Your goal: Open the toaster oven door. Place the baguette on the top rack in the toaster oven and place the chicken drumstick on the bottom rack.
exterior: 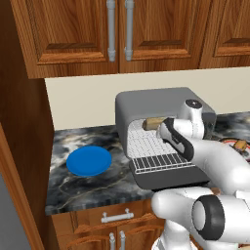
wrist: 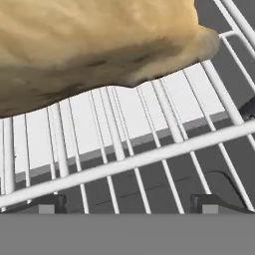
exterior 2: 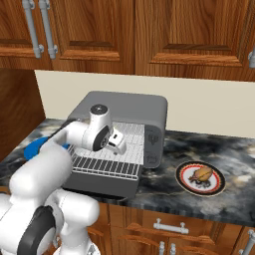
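Note:
The toaster oven [exterior: 156, 100] [exterior 2: 127, 107] stands with its door [exterior: 168, 178] [exterior 2: 99, 188] folded down flat in front. The baguette [exterior: 154, 123] [wrist: 94, 45] lies deep inside on the top rack [exterior: 146, 141] [wrist: 124, 162]. The bottom rack [exterior: 161, 163] [exterior 2: 104, 168] juts out under it over the door. My gripper [wrist: 130, 204] reaches into the oven mouth, open, its tips just short of the baguette and holding nothing. The chicken drumstick [exterior 2: 203, 174] [exterior: 240, 144] rests on a white plate with a dark red rim [exterior 2: 187, 183], right of the oven.
A round blue plate [exterior: 89, 160] [exterior 2: 37, 146] lies on the marble counter [exterior: 88, 188] left of the oven. Wooden wall cabinets [exterior: 112, 34] hang above, and a tall wooden side panel [exterior: 24, 122] closes the counter's left end.

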Robot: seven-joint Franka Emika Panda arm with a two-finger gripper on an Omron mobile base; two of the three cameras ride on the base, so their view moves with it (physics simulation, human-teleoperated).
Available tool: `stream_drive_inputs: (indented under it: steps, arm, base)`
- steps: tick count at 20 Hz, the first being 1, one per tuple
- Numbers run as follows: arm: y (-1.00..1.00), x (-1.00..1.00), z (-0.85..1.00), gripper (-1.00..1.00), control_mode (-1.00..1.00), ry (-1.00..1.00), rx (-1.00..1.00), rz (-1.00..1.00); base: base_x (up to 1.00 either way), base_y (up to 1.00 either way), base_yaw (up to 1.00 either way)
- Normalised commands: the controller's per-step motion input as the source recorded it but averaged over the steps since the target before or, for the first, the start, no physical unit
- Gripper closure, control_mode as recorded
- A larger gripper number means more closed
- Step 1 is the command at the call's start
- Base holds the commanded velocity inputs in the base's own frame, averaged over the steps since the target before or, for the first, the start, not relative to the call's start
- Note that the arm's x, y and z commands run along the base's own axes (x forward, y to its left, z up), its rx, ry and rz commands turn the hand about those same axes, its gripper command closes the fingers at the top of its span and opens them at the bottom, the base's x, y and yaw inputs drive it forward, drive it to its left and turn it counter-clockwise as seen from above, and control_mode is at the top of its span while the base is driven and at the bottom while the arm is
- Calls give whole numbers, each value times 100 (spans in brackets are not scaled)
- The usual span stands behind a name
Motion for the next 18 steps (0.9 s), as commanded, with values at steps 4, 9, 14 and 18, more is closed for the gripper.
stream_drive_inputs:
  steps: [4, 9, 14, 18]
  arm:
    - [0, 53, 0, -100, -100, -7, 0, 0]
    - [0, -44, 31, -100, -100, -12, 0, 0]
    - [-22, -100, 43, -100, -100, -6, 1, 0]
    - [-89, -100, 3, -100, -100, 0, 5, 0]
  base:
    - [0, 0, 0]
    - [0, 0, 0]
    - [0, 0, 0]
    - [0, 0, 0]
